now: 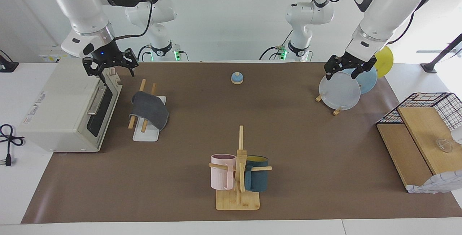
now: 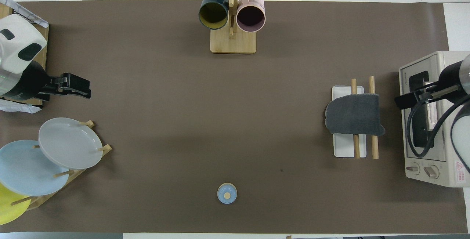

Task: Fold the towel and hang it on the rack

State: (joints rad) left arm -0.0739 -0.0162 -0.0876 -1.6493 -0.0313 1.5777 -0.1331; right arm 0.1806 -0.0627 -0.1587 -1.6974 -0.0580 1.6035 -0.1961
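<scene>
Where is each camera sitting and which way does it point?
Facing view: high across the table, looking at the robots; both arms and bases show, right hand over the toaster oven, left hand over the plates.
Overhead view: above the middle of the table, looking straight down; only the hands and forearms show.
Shared: towel draped on the rack, mug tree, bell.

A dark grey towel (image 1: 149,109) hangs folded over the two parallel light wooden rods of a rack (image 1: 143,119), draped across their middle with its edges drooping on both sides. The rack's flat white base sits on the brown mat just beside the toaster oven (image 1: 65,108), in front of its door.
</scene>
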